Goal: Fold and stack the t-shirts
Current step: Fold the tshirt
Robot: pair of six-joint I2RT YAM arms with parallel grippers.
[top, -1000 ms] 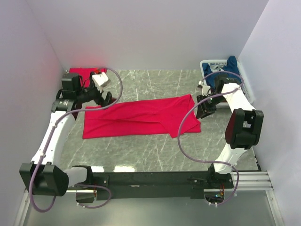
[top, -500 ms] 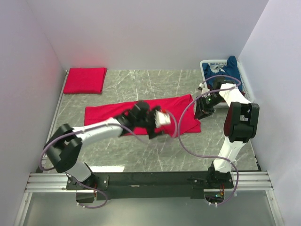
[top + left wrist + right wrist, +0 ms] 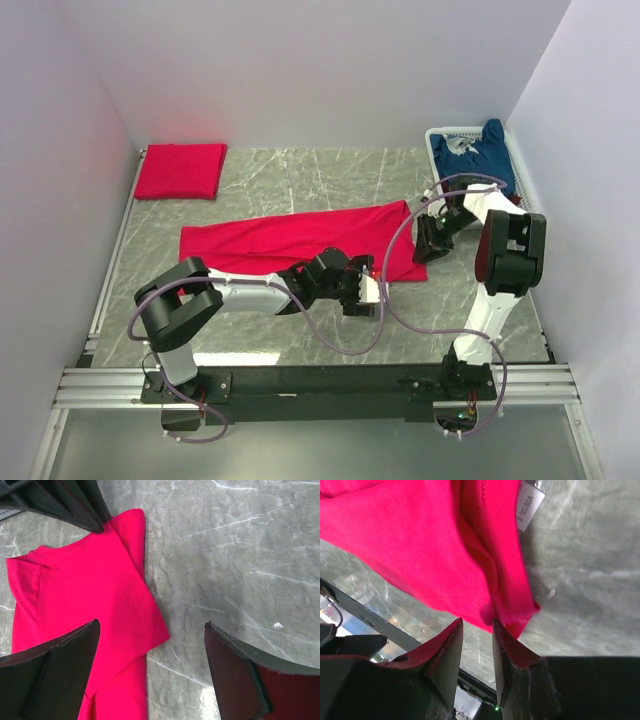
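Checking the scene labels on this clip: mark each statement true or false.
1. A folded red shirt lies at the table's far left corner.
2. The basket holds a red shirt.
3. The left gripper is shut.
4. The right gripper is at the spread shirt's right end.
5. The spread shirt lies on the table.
1. True: the folded shirt lies at the far left corner of the table.
2. False: the basket holds a blue shirt.
3. False: the left gripper is wide open over the near edge of the spread shirt, holding nothing.
4. True: the right gripper is at that end.
5. True.
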